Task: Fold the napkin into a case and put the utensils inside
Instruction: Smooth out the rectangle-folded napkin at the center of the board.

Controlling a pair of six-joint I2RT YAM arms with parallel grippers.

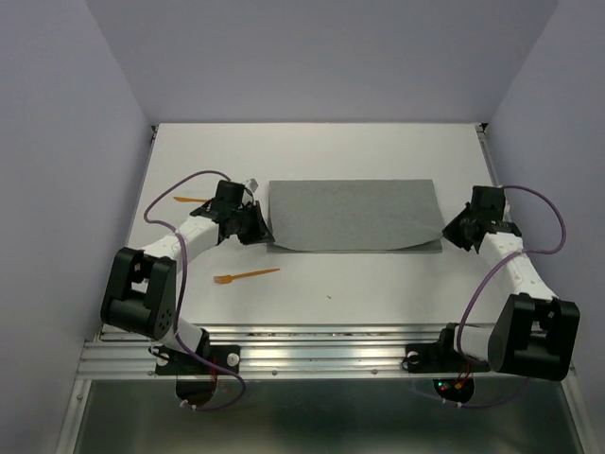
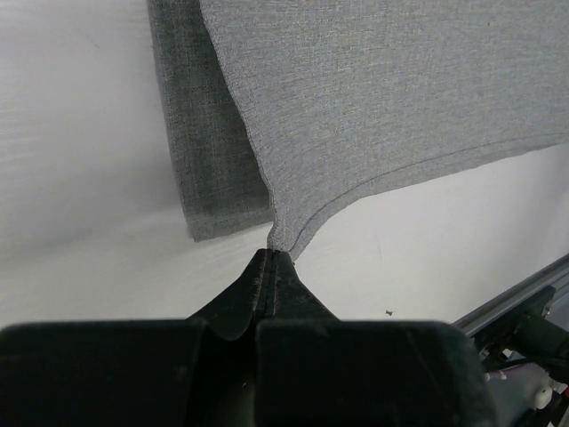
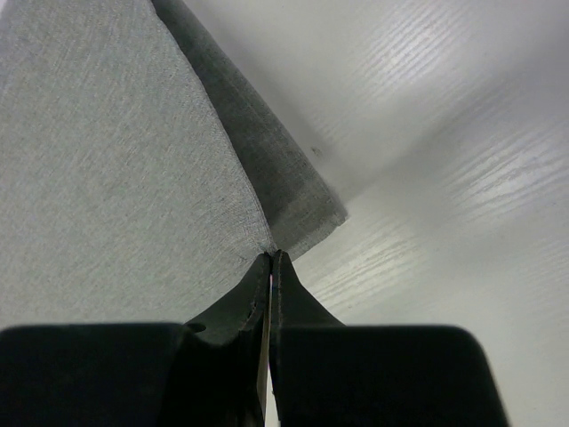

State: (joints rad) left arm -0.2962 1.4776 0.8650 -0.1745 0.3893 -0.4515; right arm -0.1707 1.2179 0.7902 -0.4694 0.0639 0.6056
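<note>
Folding step: left gripper [image 2: 270,256] & right gripper [image 3: 270,258] are each pinching a napkin [image 1: 354,216] corner; next prob. needs lowering both evenly.

The napkin [image 1: 354,216] is lying doubled over on the desk [image 1: 378,284], in the middle and toward the far half. Its upper layer is sitting over a lower one, which is sticking out a little past it at both side ends. The left fingers [image 2: 263,276] are pinching the upper layer's near left corner and the right fingers [image 3: 258,286] are pinching its near right corner, so the napkin is lying between the two. The fork [image 1: 246,276] is lying on the desk before the napkin's left end, apart from it. The second utensil [image 1: 192,200] is resting left of the left fingers, behind the left arm [image 1: 189,236].
</note>
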